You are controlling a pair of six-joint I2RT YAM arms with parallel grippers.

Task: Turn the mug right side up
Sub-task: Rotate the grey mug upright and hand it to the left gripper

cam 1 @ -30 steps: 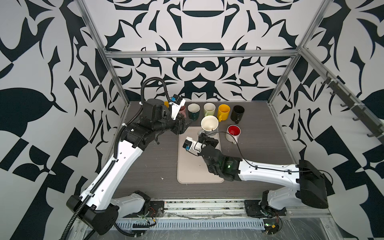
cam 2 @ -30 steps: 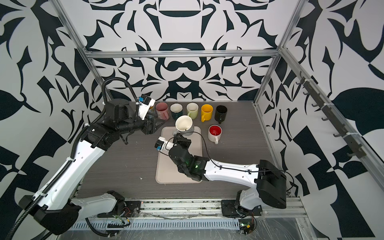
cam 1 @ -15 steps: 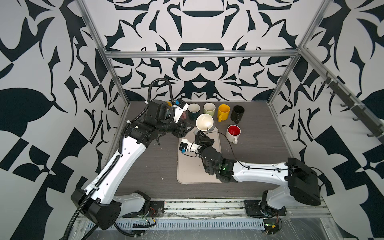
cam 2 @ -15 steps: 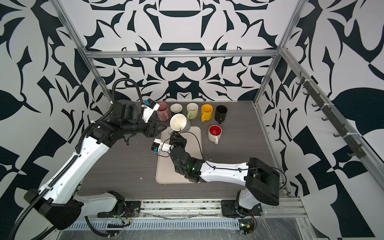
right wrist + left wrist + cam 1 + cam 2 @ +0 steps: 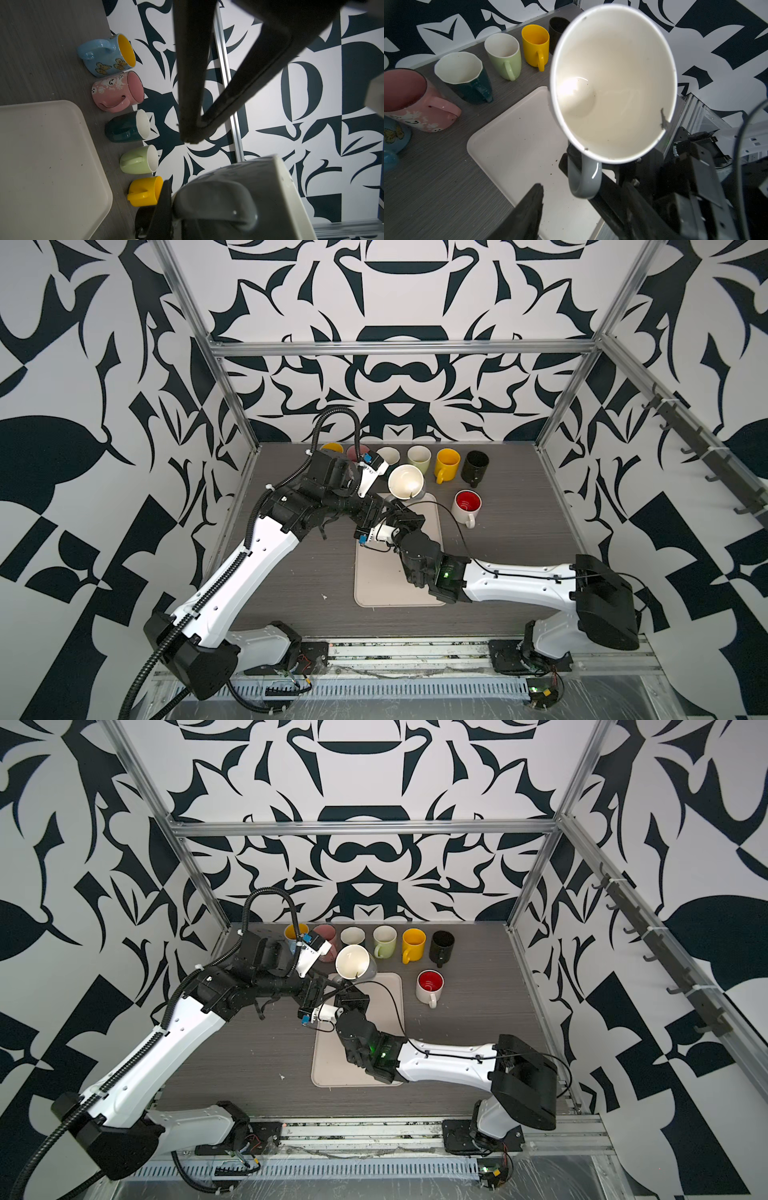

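Note:
The mug point(image 5: 406, 487) point(image 5: 352, 962) is grey outside and cream inside. It hangs mouth up over the far end of the beige tray point(image 5: 395, 585). My right gripper point(image 5: 409, 517) point(image 5: 353, 997) comes from below and is shut on the mug at its grey handle point(image 5: 214, 199); one dark finger point(image 5: 164, 207) shows beside the handle. My left gripper point(image 5: 386, 506) point(image 5: 560, 182) is open just beside the mug. The handle point(image 5: 584, 180) lies near its gap, and one finger point(image 5: 529, 207) stands apart from it. The mug's inside point(image 5: 612, 83) fills the left wrist view.
Along the back wall stands a row of upright mugs: blue point(image 5: 331, 446), pink point(image 5: 355, 452), dark green point(image 5: 388, 455), pale green point(image 5: 418, 458), yellow point(image 5: 446, 464), black point(image 5: 476, 466). A white mug with a red inside point(image 5: 467, 506) stands right of the tray.
My left gripper has moved down and toward the front, to beside the mug. The right arm has carried the mug slightly left, its mouth now facing more upward.

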